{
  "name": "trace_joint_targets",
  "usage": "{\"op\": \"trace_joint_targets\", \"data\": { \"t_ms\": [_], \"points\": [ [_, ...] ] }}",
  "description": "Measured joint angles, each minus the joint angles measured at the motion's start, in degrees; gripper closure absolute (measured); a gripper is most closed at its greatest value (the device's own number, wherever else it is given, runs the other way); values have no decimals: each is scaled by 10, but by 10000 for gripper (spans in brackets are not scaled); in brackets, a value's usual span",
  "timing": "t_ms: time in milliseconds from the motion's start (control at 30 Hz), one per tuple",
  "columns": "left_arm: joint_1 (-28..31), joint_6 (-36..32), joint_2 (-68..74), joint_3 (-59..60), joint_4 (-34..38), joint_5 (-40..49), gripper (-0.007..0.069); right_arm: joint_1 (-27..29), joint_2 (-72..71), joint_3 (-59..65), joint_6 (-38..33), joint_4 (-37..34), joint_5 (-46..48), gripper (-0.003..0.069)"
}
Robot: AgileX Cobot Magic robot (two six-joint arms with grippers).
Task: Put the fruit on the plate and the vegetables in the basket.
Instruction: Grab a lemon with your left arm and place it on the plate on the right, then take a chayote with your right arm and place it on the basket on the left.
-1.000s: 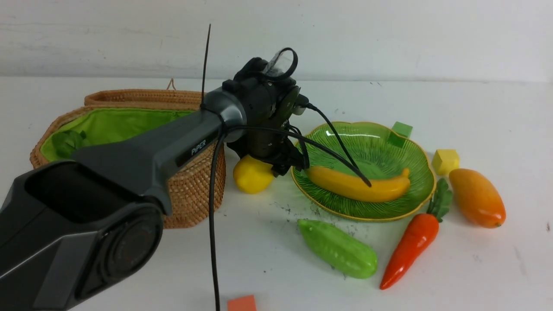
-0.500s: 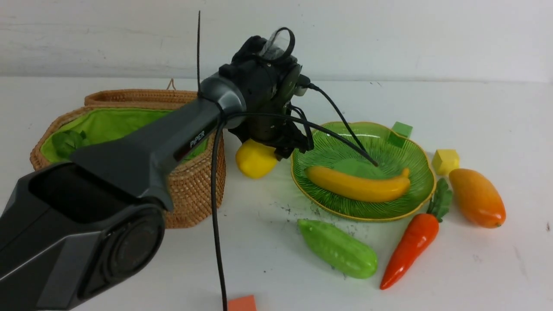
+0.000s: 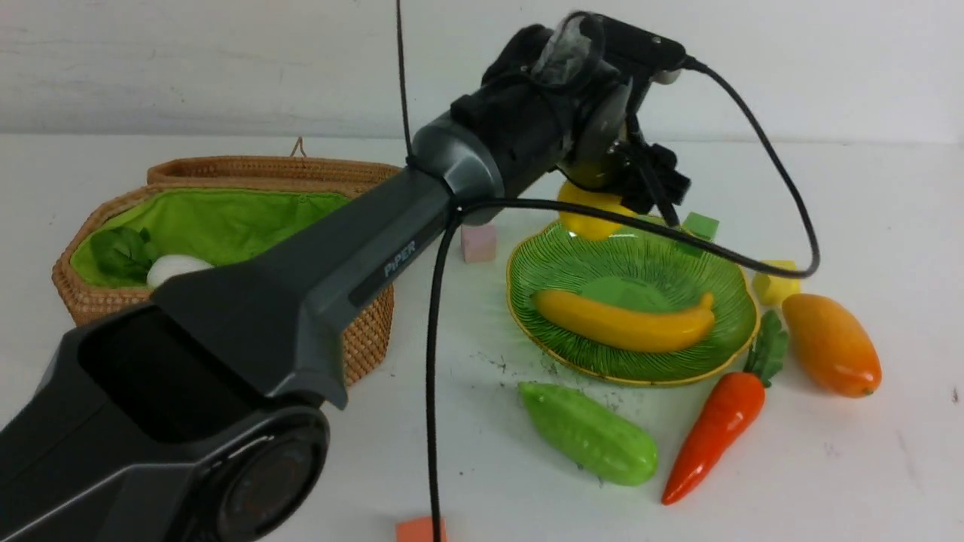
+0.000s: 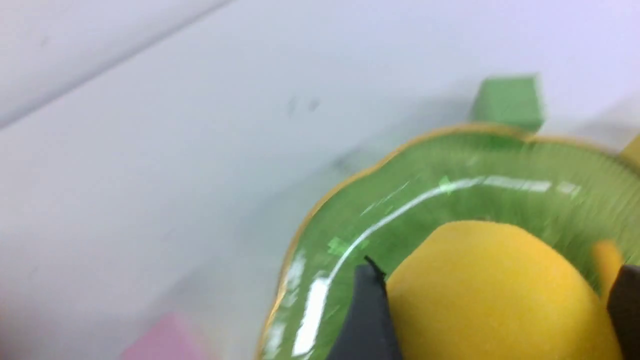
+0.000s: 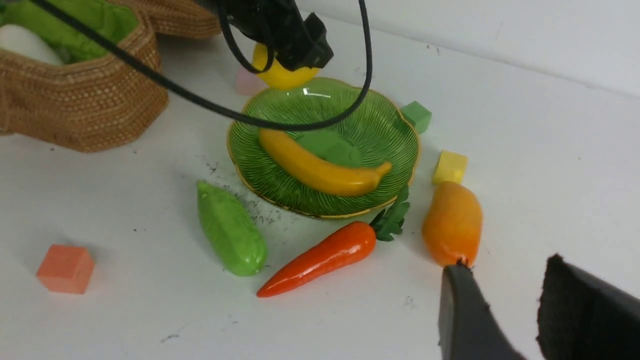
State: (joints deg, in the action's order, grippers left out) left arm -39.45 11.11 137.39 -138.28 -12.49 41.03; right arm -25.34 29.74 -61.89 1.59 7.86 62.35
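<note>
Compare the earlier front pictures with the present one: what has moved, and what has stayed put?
The left gripper, holding the lemon throughout, lifted it from beside the basket and carried it up and rightward to hang over the plate's far rim. The banana, gourd, carrot and mango have not moved.

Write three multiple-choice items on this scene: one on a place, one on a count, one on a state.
1. The radish lies: A in the basket; B on the table; C held in the air.
2. Fruits resting on the plate: A none; B one; C three.
3. The left gripper is: A open and empty; B holding the radish; C holding the lemon.

1 A: its white body shows against the green lining.
2 B: only the banana rests there.
3 C: dark fingers flank the lemon above the plate's rim.
</note>
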Motion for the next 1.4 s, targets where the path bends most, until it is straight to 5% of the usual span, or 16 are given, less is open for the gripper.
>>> {"op": "trace_joint_targets", "data": {
  "t_ms": [267, 500, 700, 900, 1067, 1400],
  "points": [
    [-2, -17, 44, 1, 20, -23, 74, 0, 0, 0, 16, 2, -1, 419],
    [-2, -19, 40, 1, 41, -25, -38, 0, 0, 0, 16, 2, -1, 419],
    [-2, -19, 6, 5, 57, 14, 1, 0, 0, 0, 16, -1, -1, 419],
    [-2, -19, -131, 49, 111, 105, 225, 0, 6, 0, 16, -21, -1, 419],
    [-2, -20, -324, 140, 125, 192, 606, 0, 68, 0, -10, -72, 18, 419],
    [-2, -4, -651, 418, 105, 219, 638, 0, 232, -31, -83, -171, 18, 419]
  ]
}}
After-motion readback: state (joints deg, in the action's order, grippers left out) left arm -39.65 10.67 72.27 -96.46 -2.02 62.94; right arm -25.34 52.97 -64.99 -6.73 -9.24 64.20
